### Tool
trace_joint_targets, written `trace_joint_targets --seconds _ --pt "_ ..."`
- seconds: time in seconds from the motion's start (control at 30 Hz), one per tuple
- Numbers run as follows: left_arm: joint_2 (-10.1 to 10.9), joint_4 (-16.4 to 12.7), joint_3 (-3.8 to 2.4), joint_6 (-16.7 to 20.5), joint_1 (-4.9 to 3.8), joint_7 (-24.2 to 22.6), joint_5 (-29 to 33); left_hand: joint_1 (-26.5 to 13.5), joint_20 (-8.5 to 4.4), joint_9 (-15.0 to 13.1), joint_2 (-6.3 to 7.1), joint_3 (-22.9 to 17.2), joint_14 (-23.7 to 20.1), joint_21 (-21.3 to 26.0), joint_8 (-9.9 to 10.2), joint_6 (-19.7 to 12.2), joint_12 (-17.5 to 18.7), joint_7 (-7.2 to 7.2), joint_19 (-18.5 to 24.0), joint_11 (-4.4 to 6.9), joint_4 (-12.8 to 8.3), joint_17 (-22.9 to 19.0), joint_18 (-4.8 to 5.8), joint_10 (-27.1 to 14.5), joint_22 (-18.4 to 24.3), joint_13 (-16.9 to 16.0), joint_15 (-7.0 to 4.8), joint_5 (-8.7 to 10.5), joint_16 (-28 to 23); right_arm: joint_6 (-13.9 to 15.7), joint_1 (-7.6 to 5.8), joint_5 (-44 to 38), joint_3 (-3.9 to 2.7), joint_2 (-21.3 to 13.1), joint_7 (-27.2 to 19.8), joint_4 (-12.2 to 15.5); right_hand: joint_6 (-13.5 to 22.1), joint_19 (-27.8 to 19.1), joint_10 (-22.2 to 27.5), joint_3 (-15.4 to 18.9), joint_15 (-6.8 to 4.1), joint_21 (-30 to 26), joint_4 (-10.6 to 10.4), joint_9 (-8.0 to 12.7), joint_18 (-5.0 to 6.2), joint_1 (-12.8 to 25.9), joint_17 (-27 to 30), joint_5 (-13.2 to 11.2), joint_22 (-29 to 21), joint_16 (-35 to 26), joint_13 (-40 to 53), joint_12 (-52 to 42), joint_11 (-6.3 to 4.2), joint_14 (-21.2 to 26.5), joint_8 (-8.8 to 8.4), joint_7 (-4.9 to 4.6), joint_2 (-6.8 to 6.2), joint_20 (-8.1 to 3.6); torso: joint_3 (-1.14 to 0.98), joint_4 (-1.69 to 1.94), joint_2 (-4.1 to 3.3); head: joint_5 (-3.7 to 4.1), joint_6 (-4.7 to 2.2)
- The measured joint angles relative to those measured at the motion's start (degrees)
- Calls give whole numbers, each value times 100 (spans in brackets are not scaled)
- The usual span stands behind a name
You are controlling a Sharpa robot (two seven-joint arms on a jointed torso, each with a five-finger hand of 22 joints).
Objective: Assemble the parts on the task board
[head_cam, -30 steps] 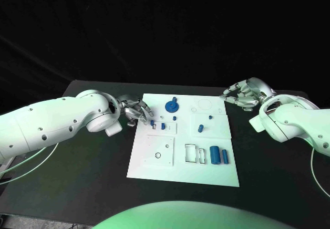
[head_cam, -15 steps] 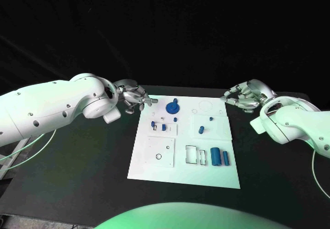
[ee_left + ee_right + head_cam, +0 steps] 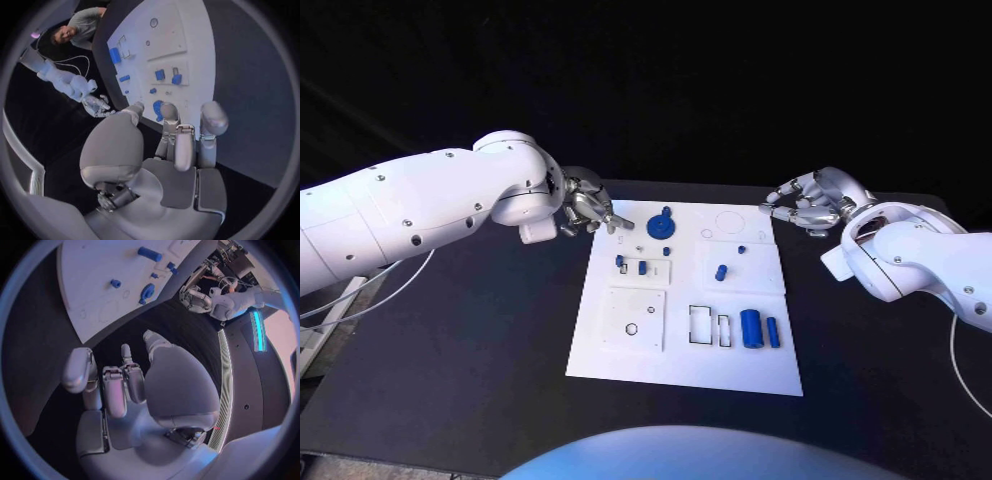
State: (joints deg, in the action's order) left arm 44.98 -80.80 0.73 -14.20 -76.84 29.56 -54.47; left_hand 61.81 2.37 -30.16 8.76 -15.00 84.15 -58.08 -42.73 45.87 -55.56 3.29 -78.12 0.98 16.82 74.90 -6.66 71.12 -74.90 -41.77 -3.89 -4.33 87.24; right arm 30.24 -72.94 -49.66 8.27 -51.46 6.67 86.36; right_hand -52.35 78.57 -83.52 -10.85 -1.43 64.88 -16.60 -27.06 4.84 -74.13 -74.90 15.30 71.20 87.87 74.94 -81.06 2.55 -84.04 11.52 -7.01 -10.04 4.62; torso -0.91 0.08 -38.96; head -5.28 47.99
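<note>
Hands are both up and away from the board (image 3: pixel 687 330) now: the left hand (image 3: pixel 589 212) has lifted off the small blue parts (image 3: pixel 633 265) it hung over a second ago and sits by the board's far left corner, fingers apart, holding nothing. The right hand (image 3: pixel 812 203) has stayed past the far right corner, fingers curled loosely and apart, holding nothing. Parts lie on the board on the desk (image 3: pixel 473 340), so I think a new pick comes next.

Head looks down; wrist views close, sharing task board (image 3: pixel 687 330).
</note>
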Motion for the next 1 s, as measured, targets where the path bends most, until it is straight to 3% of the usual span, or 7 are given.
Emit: trace_joint_targets --seconds 0.1,0.33,0.67,1.0 --pt "-105 124 8 -266 -39 178 -156 63 -21 -38 -65 39 -21 0 -28 106 -121 -53 -21 0 -6 0 0 0 0 -113 -21 -228 0 0 0 0 0 6 0 0 0 0 0 0 0 0 0 0 0 0 0 0 0 0 0 0 0 0 0 0 0 0 0 1 -3 -1 2" --pt "-293 303 41 -690 -108 490 -425 72 -31 -62 -116 93 -21 0 -28 106 -168 -53 -31 0 1 0 0 0 0 -163 -20 -457 24 -1 0 0 0 11 2 2 0 0 0 0 0 0 0 1 0 0 0 0 0 0 -1 0 0 0 0 0 0 0 2 12 -3 -13 23" --pt "-515 397 109 -946 -123 569 -545 71 -41 -62 -116 189 -21 -22 39 64 -168 -12 -41 25 2 0 0 -49 0 -123 -20 -518 23 1 1 0 0 33 3 1 0 0 0 0 0 0 0 -5 0 0 0 0 10 0 -1 0 0 0 0 0 0 0 10 12 -1 -41 34" --pt "-689 591 205 -1011 -122 592 -563 147 -20 -61 -192 259 -21 -22 95 64 -191 -12 -62 -6 -7 0 1 -80 0 -133 -20 -881 44 7 1 0 0 34 0 3 0 0 0 0 0 0 0 -4 0 0 0 0 10 0 -2 0 0 0 0 0 0 0 7 8 2 -50 42"
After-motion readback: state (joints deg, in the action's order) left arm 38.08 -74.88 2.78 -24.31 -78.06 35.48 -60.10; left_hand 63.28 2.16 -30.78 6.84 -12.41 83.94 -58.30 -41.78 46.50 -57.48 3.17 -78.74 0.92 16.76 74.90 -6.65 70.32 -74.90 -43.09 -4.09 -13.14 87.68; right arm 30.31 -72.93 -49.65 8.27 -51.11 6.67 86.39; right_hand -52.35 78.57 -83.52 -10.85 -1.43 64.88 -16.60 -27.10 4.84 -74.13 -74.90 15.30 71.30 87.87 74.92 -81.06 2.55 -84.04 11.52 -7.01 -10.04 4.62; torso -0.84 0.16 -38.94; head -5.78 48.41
